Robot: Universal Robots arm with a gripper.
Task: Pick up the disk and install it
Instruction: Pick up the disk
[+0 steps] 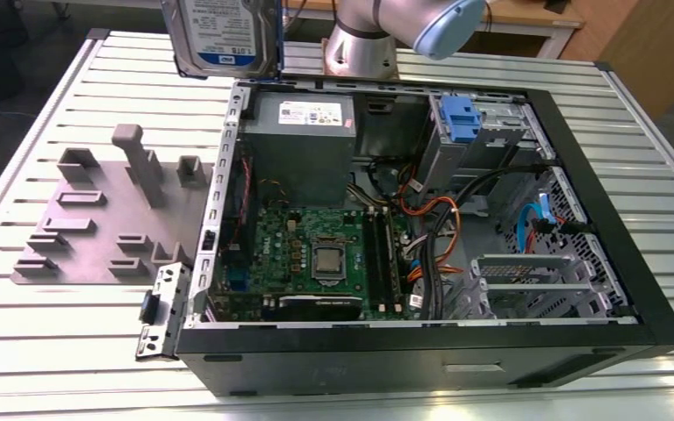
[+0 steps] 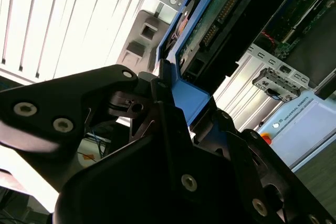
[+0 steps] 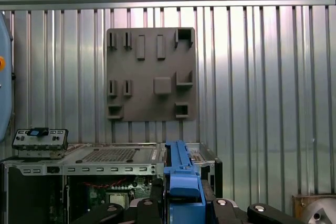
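Note:
The disk (image 1: 222, 33) hangs in the air above the back corner of the open computer case (image 1: 431, 355), at the exterior view's upper left. Its silver body carries a white-and-blue label, with a blue carrier edge along its side. In both wrist views my gripper (image 2: 176, 85) is shut on the blue carrier bracket (image 2: 185, 94), its black fingers (image 2: 157, 85) pressing both sides. The first wrist view looks down past the carrier (image 3: 181, 174), held by my gripper (image 3: 181, 205), onto the case.
Inside the case lie a motherboard (image 1: 313, 254), a grey power supply (image 1: 299, 145), a bay with a blue latch (image 1: 460, 118), orange and blue cables and a metal drive cage (image 1: 536, 281). A grey fixture plate (image 1: 91, 228) sits beside it on the slatted table (image 1: 56, 351). The arm's base (image 1: 361, 48) stands behind.

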